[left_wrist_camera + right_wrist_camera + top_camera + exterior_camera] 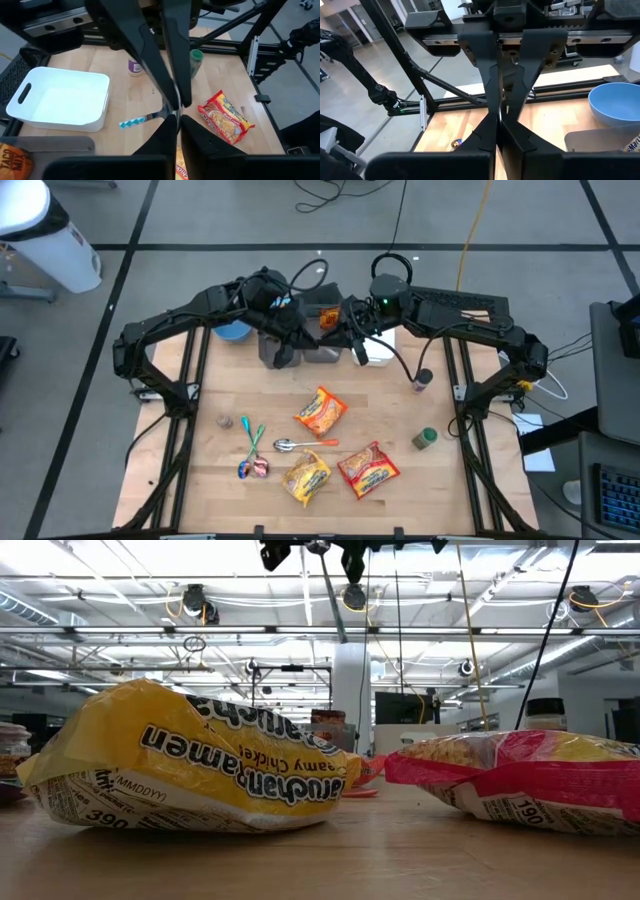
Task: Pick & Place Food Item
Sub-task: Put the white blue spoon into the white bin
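Workshop floor w/ grey tiles surrounds a wooden table (400, 410), where both arms hang raised over the far edge and no food item is yet in hand. Left gripper (283, 352) and right gripper (357, 348) sit nearly side by side above a grey tray (322, 352) and a white bin (55, 100); each wrist view shows its own fingers clenched together, a utensil with a teal-and-white handle held where the two grippers meet, the left pair (165, 132) pressed tip to tip. The task's likely targets, three ramen packets, lie well toward the near side: an orange packet (321, 412) mid-table, a yellow packet (306, 477) and a red packet (368, 469) closer to the front edge (the low view shows the yellow one puffed and crinkled, so it should give under pressure). A spoon (298, 444) lies between the orange packet and the other two; a blue bowl (615, 102) sits at the far left, a green-lidded jar (425, 438) to the right. Doing the step well, by this read: pick one packet, open the fingers before descent, come straight down across its narrow width, and stay clear of the spoon. Which container is the drop spot can't be told.
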Robot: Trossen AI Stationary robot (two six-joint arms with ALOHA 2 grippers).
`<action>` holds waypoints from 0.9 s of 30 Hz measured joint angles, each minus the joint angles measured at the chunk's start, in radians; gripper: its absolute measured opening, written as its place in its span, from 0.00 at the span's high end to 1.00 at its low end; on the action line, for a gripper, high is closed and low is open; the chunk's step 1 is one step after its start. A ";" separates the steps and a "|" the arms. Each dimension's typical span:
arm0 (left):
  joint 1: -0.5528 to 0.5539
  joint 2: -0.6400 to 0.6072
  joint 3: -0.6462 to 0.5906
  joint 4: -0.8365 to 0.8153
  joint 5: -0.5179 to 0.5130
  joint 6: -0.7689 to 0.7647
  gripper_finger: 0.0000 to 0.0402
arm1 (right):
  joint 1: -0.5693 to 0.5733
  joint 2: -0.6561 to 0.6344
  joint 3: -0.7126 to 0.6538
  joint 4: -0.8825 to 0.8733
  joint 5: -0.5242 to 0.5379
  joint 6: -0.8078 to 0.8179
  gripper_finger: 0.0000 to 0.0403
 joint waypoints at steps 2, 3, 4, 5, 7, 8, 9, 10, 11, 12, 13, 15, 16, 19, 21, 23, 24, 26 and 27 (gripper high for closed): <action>0.000 0.000 0.000 0.002 -0.004 -0.009 0.93 | 0.000 0.000 0.000 0.000 0.004 0.000 1.00; 0.000 0.000 -0.001 0.006 -0.006 -0.018 0.91 | 0.000 0.000 0.000 0.000 0.007 -0.001 1.00; 0.001 0.000 -0.001 0.011 -0.007 -0.030 0.90 | 0.000 -0.001 0.000 0.000 0.016 -0.001 1.00; 0.001 0.000 -0.001 0.021 -0.005 -0.042 0.89 | 0.000 -0.001 0.001 0.000 0.025 -0.002 1.00; 0.004 0.000 -0.001 0.040 0.022 -0.062 0.87 | -0.001 -0.002 0.002 0.003 0.028 -0.003 1.00; 0.009 0.000 -0.001 0.043 0.044 -0.076 0.85 | -0.003 -0.002 0.002 0.003 0.027 -0.003 1.00; 0.013 0.000 -0.002 0.047 0.065 -0.093 0.84 | -0.005 -0.003 0.002 0.004 0.026 -0.003 1.00; 0.016 0.000 -0.002 0.051 0.084 -0.107 0.83 | -0.005 -0.003 0.002 0.005 0.026 -0.003 1.00; 0.021 0.000 -0.002 0.053 0.099 -0.114 0.82 | -0.005 -0.004 0.003 0.005 0.027 -0.003 1.00; 0.025 0.000 -0.002 0.057 0.109 -0.126 0.80 | -0.005 -0.006 0.003 0.003 0.027 -0.003 1.00; 0.029 0.000 -0.002 0.057 0.118 -0.132 0.78 | -0.005 -0.007 0.003 0.001 0.028 -0.003 1.00; 0.037 0.000 -0.002 0.059 0.144 -0.150 0.74 | -0.005 -0.007 0.003 0.009 0.029 -0.003 1.00; 0.042 0.000 -0.002 0.060 0.158 -0.159 0.72 | -0.005 -0.007 0.003 0.013 0.029 -0.003 1.00; 0.054 0.000 -0.001 0.061 0.210 -0.187 0.64 | -0.011 -0.009 0.003 0.017 0.029 -0.003 1.00; 0.060 0.000 -0.001 0.062 0.238 -0.209 0.59 | -0.019 -0.022 0.002 0.006 0.028 -0.006 1.00; 0.067 0.000 -0.001 0.064 0.260 -0.221 0.55 | -0.026 -0.029 0.002 0.003 0.027 -0.018 1.00; 0.072 -0.001 -0.001 0.066 0.269 -0.224 0.54 | -0.030 -0.035 0.002 -0.006 0.028 -0.028 1.00; 0.084 -0.008 -0.001 0.061 0.285 -0.229 0.52 | -0.042 -0.058 0.001 -0.065 0.047 -0.060 1.00; 0.088 -0.012 -0.001 0.062 0.297 -0.231 0.51 | -0.045 -0.065 0.001 -0.082 0.073 -0.084 1.00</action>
